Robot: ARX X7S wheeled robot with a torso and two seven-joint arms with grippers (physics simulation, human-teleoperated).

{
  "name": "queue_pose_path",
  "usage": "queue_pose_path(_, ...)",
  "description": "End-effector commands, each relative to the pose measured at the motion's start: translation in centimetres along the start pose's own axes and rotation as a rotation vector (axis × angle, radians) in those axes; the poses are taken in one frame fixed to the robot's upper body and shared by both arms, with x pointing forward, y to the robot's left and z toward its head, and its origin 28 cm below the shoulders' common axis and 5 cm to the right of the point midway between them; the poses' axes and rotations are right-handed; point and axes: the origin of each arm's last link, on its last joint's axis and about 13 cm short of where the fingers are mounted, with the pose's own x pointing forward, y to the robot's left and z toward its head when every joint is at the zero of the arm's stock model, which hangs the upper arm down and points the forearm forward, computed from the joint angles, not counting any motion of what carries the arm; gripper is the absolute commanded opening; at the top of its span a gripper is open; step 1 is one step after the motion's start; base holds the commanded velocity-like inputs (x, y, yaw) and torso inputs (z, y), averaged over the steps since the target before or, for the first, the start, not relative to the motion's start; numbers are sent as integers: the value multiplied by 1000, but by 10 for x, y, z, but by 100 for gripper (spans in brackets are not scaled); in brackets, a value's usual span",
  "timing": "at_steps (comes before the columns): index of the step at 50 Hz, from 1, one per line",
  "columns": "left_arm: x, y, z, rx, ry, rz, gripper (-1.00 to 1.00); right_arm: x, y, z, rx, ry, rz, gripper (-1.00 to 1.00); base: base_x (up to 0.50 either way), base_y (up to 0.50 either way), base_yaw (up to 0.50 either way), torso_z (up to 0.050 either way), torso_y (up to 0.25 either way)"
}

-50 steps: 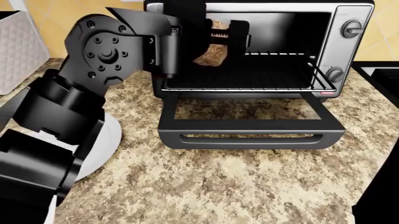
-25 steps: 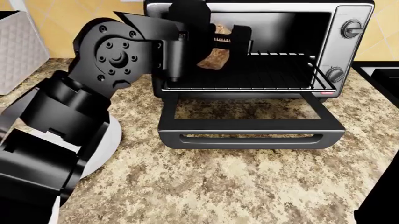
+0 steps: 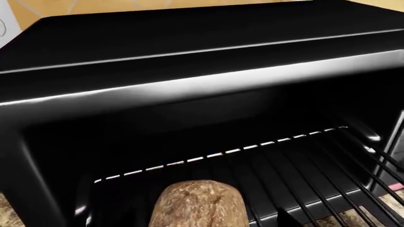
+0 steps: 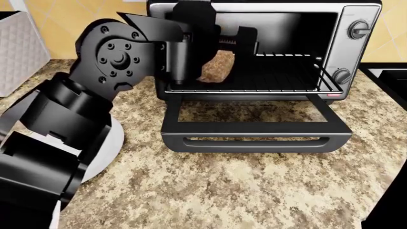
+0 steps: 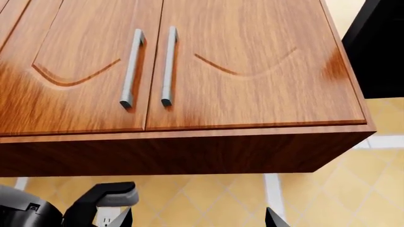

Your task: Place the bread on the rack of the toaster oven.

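The toaster oven (image 4: 356,52) stands open on the counter, its glass door (image 4: 254,129) dropped flat. The bread (image 4: 218,67), a brown mottled loaf, rests on the left part of the black wire rack (image 4: 279,76) inside the cavity. My left gripper (image 4: 230,40) is inside the oven just above the bread, jaws apart and no longer clamping it. In the left wrist view the bread (image 3: 197,205) sits on the rack (image 3: 303,165), with one fingertip (image 3: 285,220) clear of its side. My right gripper (image 5: 197,220) is open and empty, pointing up at a cabinet.
A round white plate (image 4: 108,143) lies on the counter under my left arm. A white quilted box (image 4: 22,47) stands at the far left. The black stove (image 4: 388,76) is at the right edge. A wooden wall cabinet (image 5: 189,71) hangs above the right gripper.
The bread has dropped from between the left jaws down onto the rack. The left arm pushed slightly further in, then held still.
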Motion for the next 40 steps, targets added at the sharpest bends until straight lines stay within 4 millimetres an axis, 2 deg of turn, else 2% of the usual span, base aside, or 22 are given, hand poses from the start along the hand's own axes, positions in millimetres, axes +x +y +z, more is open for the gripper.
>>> queue_pose_path(1, -6, -1, 5, -7, -5, -2, 100, -1, -1, -1, 1, -4, 4, 100, 0, 0, 0, 0, 0)
queue_pose_path(17, -24, 1, 13, -15, -32, -4, 100, -1, -1, -1, 0, -15, 19, 100, 0, 0, 0, 0, 0)
queue_pose_path(25, -29, 6, 11, -25, -36, -2, 100, -1, -1, -1, -3, -15, 29, 100, 0, 0, 0, 0, 0)
queue_pose_path(40, -50, 14, 10, -47, -51, -10, 100, 0, -1, -1, -8, -20, 53, 100, 0, 0, 0, 0, 0)
